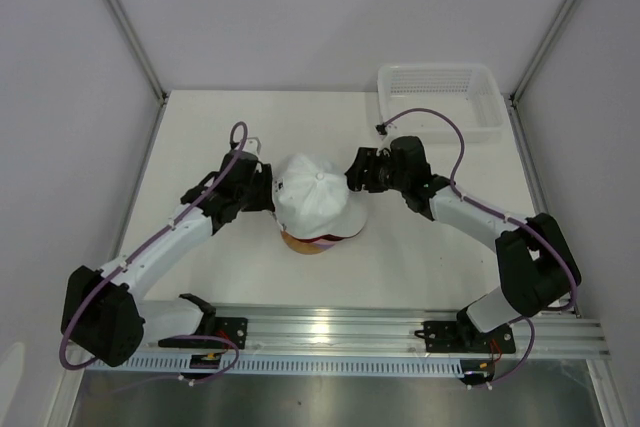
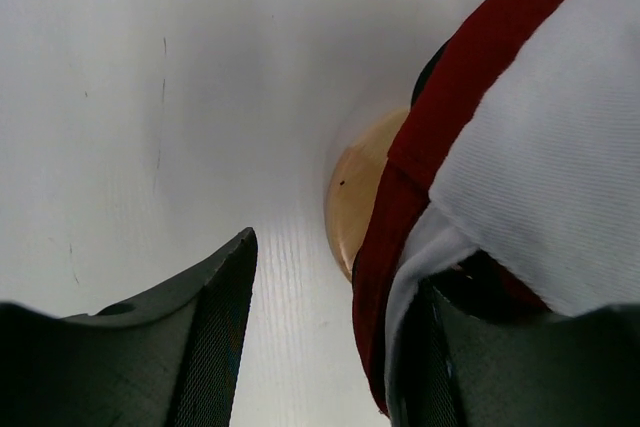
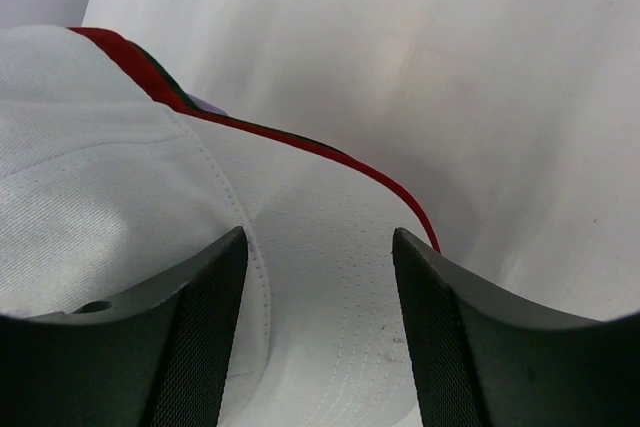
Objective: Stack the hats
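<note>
Hats [image 1: 318,209] sit in one pile on the round wooden stand [image 2: 365,197] in the middle of the table [image 1: 420,247]. The white cap [image 1: 315,197] is on top, and the edge of a red cap [image 2: 470,77] shows beneath it. I see my left gripper [image 2: 335,272] at the pile's left side, jaws about half open and gripping nothing, one finger against the caps' lower edge. My right gripper [image 3: 320,242] hangs over the white fabric, jaws likewise spread, holding nothing. A white mesh basket [image 1: 440,97] stands at the far right corner.
</note>
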